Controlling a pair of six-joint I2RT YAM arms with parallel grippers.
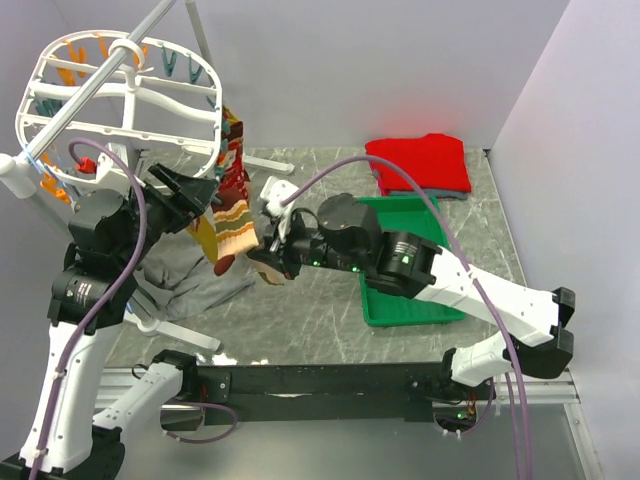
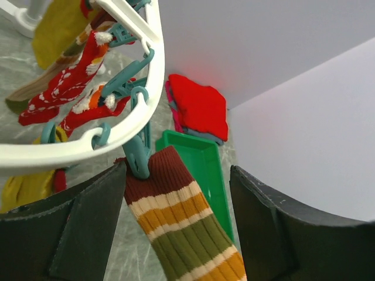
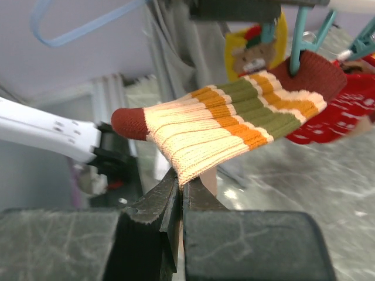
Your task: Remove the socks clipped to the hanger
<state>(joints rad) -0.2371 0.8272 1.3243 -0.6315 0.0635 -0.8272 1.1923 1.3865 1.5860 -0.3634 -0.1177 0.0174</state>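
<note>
The white oval hanger point(image 1: 120, 90) hangs tilted at the back left, its rim point(image 2: 153, 76) lined with teal and orange clips. A striped sock point(image 2: 181, 228), maroon, cream, orange and olive, hangs by its cuff from a teal clip point(image 2: 137, 155). My left gripper point(image 2: 179, 175) stands open, one finger on each side of that sock just below the clip. My right gripper point(image 3: 186, 178) is shut on the lower edge of the striped sock's point(image 3: 234, 126) foot, holding it out sideways. Red patterned socks point(image 2: 64, 88) and a mustard-yellow sock point(image 2: 55, 26) hang from other clips.
A green tray point(image 1: 385, 310) lies on the table under my right arm. A folded red garment point(image 1: 420, 162) sits at the back right by the wall. Grey cloth point(image 1: 190, 280) lies under the hanger. The hanger's pole point(image 1: 90, 85) slants across the hanger.
</note>
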